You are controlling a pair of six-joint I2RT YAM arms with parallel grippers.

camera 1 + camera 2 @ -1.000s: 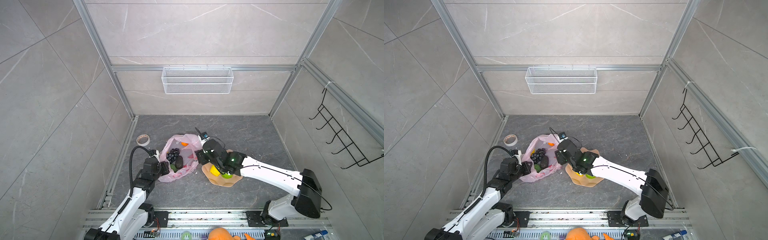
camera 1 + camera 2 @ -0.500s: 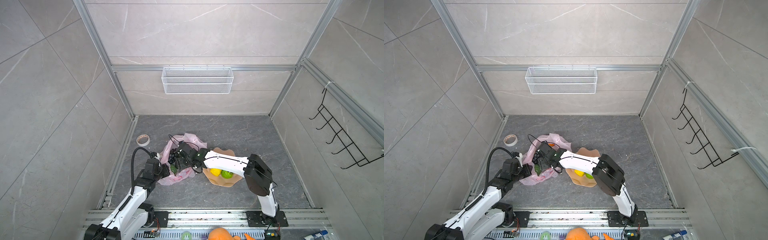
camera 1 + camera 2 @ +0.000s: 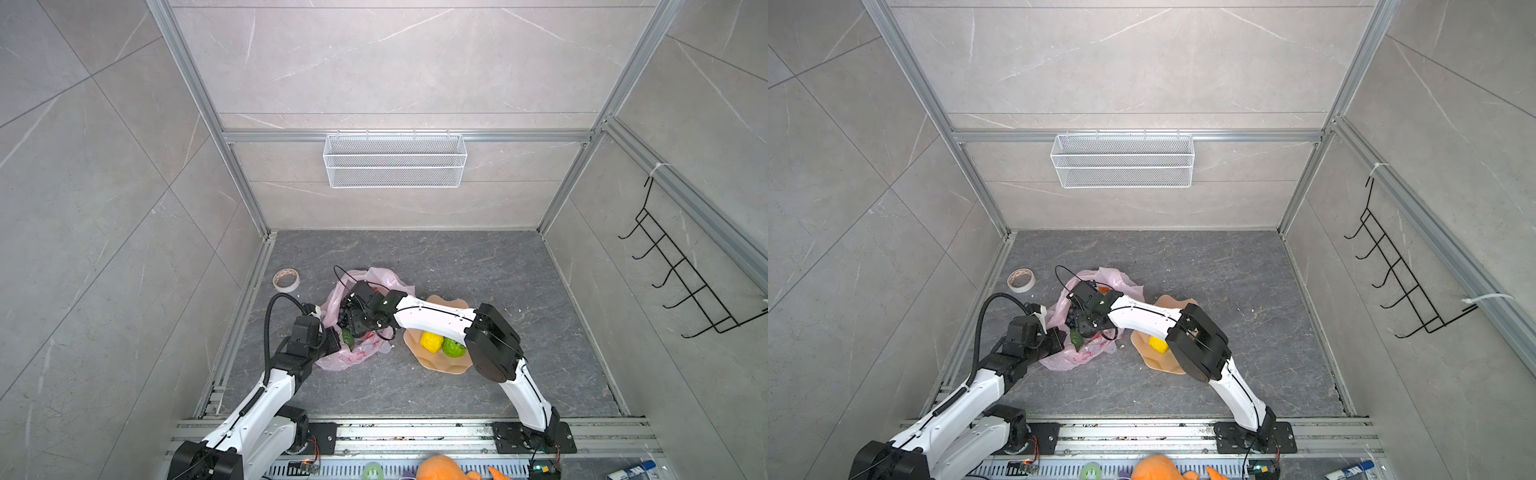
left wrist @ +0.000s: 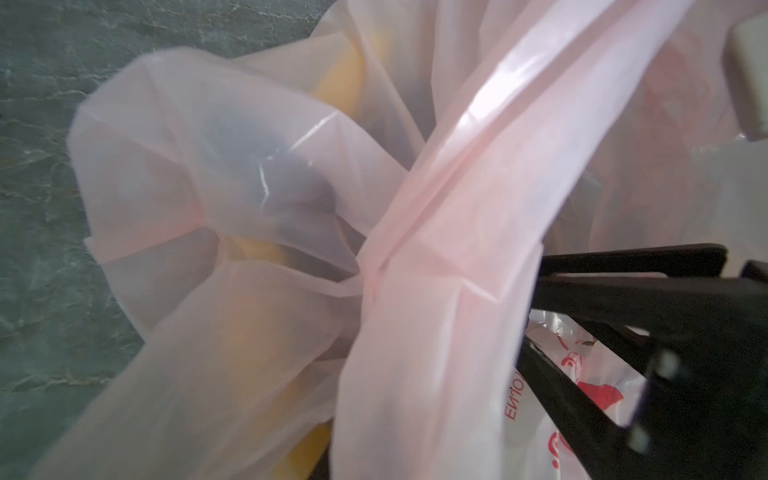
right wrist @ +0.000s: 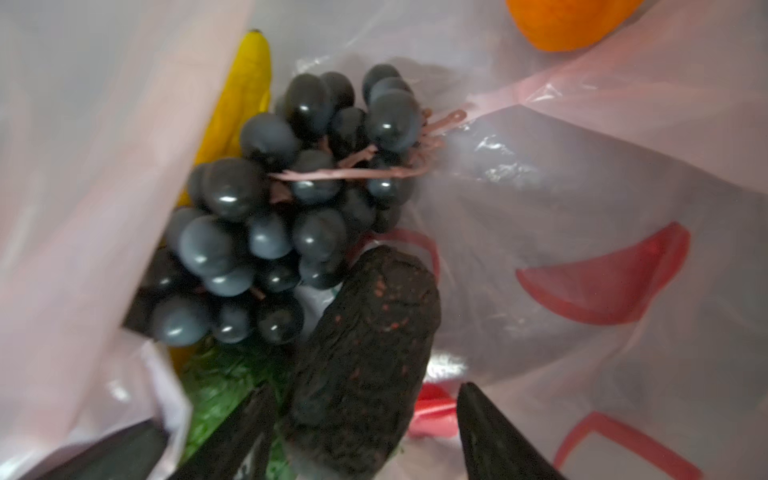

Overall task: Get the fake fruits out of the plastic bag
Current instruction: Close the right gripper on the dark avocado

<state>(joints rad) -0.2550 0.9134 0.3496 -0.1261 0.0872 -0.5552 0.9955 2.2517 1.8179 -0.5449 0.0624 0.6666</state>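
Right wrist view: plastic bag point(image 5: 582, 199) thin, translucent pink, red prints, mouth open. Inside: glossy black grape bunch point(image 5: 282, 216) on pink stem, yellow banana point(image 5: 245, 99) behind it, orange point(image 5: 569, 20) at far edge, dark pebbled avocado point(image 5: 365, 353) nearest. Right gripper point(image 5: 370, 432) jaws spread wide, straddling avocado, nothing clamped. Left gripper point(image 4: 548, 278) pinched shut on bag's folded edge. In a top view: bag crumpled on grey floor point(image 3: 457, 266), beside peach plate point(image 3: 440, 368) holding lemon point(image 3: 431, 341) and bumpy green fruit point(image 3: 453, 347).
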